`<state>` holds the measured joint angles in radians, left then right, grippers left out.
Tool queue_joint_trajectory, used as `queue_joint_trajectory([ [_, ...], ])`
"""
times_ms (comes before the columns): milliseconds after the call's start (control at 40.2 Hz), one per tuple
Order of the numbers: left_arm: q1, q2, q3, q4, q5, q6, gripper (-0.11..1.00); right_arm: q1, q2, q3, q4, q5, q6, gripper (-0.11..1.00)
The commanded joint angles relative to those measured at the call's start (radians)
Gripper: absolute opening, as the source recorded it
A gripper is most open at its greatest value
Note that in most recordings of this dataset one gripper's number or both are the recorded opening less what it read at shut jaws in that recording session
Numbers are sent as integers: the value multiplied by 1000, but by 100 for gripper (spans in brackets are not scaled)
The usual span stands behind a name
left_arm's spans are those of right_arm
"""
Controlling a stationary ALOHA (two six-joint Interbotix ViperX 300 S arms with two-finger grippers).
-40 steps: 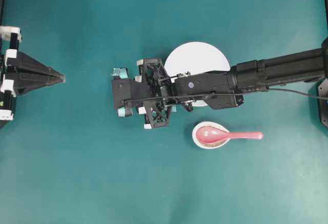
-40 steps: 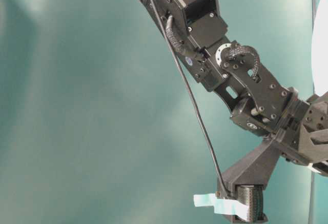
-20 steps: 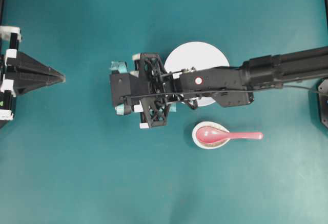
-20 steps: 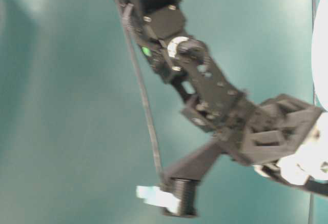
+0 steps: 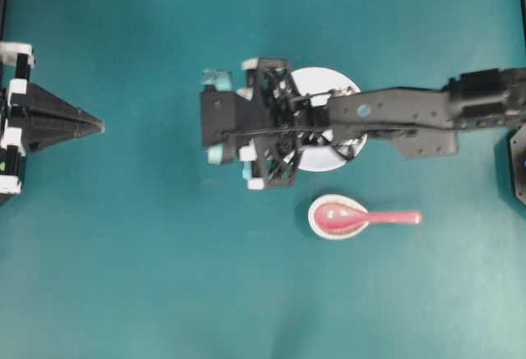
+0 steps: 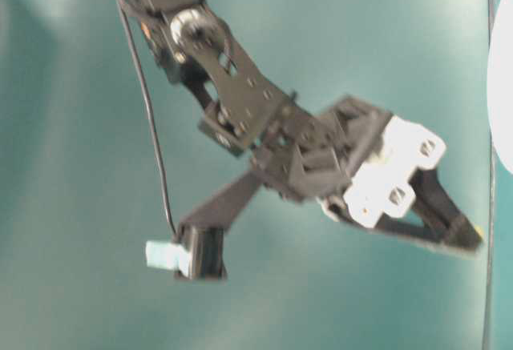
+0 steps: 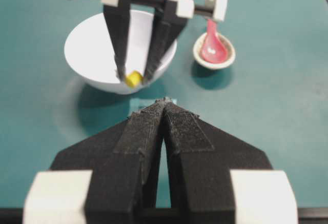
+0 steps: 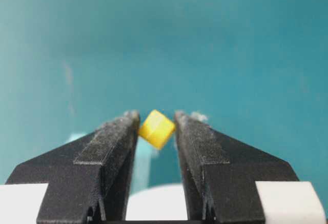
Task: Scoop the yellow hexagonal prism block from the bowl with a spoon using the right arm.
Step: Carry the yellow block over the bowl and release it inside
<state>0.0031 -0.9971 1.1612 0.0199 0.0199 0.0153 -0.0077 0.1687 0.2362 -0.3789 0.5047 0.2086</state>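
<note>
The right gripper [image 8: 156, 126] pinches the yellow hexagonal prism block [image 8: 156, 128] between its two fingertips, one black pad pressed on each side of the block. In the left wrist view the block [image 7: 133, 78] hangs at the tips of the fingers [image 7: 118, 39] in front of the near wall of the bowl [image 7: 87, 49]. In the overhead view the right arm [image 5: 411, 112] reaches in from the right edge of the worktop [image 5: 123, 277] across the bowl [image 5: 316, 158], near the worktop's middle. The spoon [image 5: 362, 216] rests with its scoop in a small off-white dish [image 5: 316, 224] just below the bowl, handle pointing toward the right edge. The left gripper [image 7: 163, 112] sits at the left edge, its fingers pressed together on nothing.
</note>
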Motion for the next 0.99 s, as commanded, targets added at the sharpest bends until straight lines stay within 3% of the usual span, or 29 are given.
queue_joint_trajectory([
  [0, 3, 5, -25, 2, -5, 0, -1, -3, -69, 31, -3, 2, 2, 32],
  [323, 3, 3, -25, 2, -6, 0, -1, -28, -178, 206, 2, -14, 74, 32],
  [671, 3, 5, -25, 2, -8, -6, -1, -44, -258, 319, 2, -153, 161, 32],
  [969, 3, 5, -25, 2, -6, -6, -1, -44, -259, 321, 6, -170, 178, 57],
])
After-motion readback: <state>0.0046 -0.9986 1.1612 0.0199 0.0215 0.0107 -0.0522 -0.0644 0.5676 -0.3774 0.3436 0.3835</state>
